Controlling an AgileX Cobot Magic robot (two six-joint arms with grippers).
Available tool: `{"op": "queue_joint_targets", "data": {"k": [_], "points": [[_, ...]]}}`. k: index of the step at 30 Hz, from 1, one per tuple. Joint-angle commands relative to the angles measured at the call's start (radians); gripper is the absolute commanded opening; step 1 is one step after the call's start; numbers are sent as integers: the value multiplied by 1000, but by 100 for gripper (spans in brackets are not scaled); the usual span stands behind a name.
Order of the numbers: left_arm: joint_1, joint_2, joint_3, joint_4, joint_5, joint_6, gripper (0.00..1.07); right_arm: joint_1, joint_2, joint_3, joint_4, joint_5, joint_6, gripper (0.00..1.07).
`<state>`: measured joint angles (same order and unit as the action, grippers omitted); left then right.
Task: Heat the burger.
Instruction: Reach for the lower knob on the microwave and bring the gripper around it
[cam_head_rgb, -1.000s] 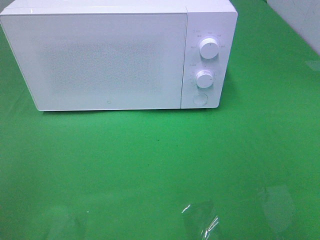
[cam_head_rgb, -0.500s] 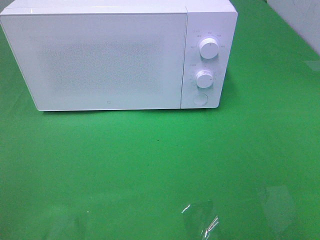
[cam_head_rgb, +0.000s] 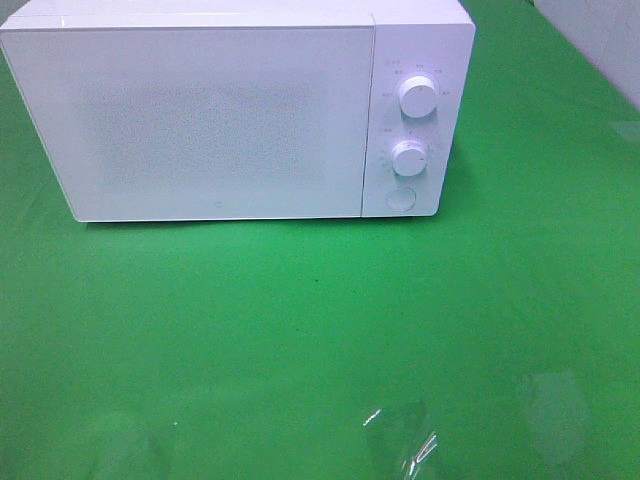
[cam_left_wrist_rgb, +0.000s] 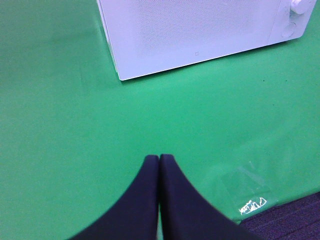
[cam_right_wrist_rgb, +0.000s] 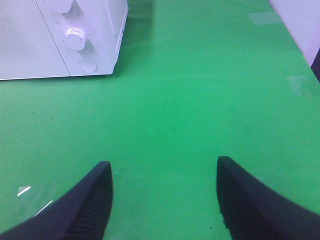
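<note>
Counter: I see a green counter (cam_head_rgb: 300, 330) filling the high view; its near half is bare green.
Microwave: a white microwave (cam_head_rgb: 220, 110) stands at the far side of the counter, left of the middle, front facing me.
Door: the door (cam_head_rgb: 200, 120) is closed and flush with the front; its speckled window is too pale for me to see through.
Controls: the panel is on the right end of the microwave, with the upper knob (cam_head_rgb: 417, 97) above the lower knob (cam_head_rgb: 410, 157) and a round button (cam_head_rgb: 400, 198) below both.
Burger: I cannot tell where it is; none of my three views shows it, and the closed door hides the inside of the microwave.
Clear patch: a shiny clear patch (cam_head_rgb: 400, 445) lies flat on the counter at the near edge, a little right of the middle, well apart from the microwave.
Left end effector: the left end effector (cam_left_wrist_rgb: 159, 159) has its two dark fingers (cam_left_wrist_rgb: 147, 190) pressed together tip to tip with nothing between them; it hangs over bare counter, near side, well apart from the microwave.
Right end effector: the right end effector (cam_right_wrist_rgb: 164, 166) is spread wide, with only green counter in the gap between its fingers (cam_right_wrist_rgb: 95, 200); it holds nothing and sits near and right of the microwave's panel end.
</note>
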<state>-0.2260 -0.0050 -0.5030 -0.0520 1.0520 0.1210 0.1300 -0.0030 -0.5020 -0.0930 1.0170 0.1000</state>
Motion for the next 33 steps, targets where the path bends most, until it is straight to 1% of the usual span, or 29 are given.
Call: {"op": "queue_joint_targets", "data": {"k": [1,8,13,14,15,17,18,19,20,21,22,23,24,25,26,27,30,32,33], "points": [[3,-23,4,5,-12,4,0,1,-27,3,-3,-11,-3,57],[3,-23,4,5,-12,3,0,1,-27,3,-3,-12,-3,57],[3,-23,4,4,-12,3,0,1,25,-13,-18,-34,-4,57],[3,-23,4,4,-12,3,0,1,72,-23,-24,-69,-4,57],[3,-23,4,4,-12,3,0,1,72,-23,-24,-69,-4,57],[3,-23,4,4,-12,2,0,1,163,-20,-29,-187,-4,57],[3,-23,4,4,-12,2,0,1,163,-20,-29,-187,-4,57],[3,-23,4,4,-12,2,0,1,219,-16,-30,-263,-4,57],[3,-23,4,4,-12,2,0,1,219,-16,-30,-263,-4,57],[3,-23,4,4,-12,2,0,1,269,-8,-30,-326,-4,57],[3,-23,4,4,-12,2,0,1,269,-8,-30,-326,-4,57],[3,-23,4,4,-12,2,0,1,319,1,-30,-383,-3,57],[3,-23,4,4,-12,2,0,1,319,1,-30,-383,-3,57],[3,-23,4,4,-12,2,0,1,379,11,-30,-437,-3,57],[3,-23,4,4,-12,2,0,1,379,11,-30,-437,-3,57],[3,-23,4,4,-12,2,0,1,436,18,-30,-500,-3,57],[3,-23,4,4,-12,2,0,1,468,20,-30,-530,-3,57],[3,-23,4,4,-12,2,0,1,593,20,-30,-650,-3,57],[3,-23,4,4,-12,2,0,1,593,20,-30,-650,-3,57]]}}
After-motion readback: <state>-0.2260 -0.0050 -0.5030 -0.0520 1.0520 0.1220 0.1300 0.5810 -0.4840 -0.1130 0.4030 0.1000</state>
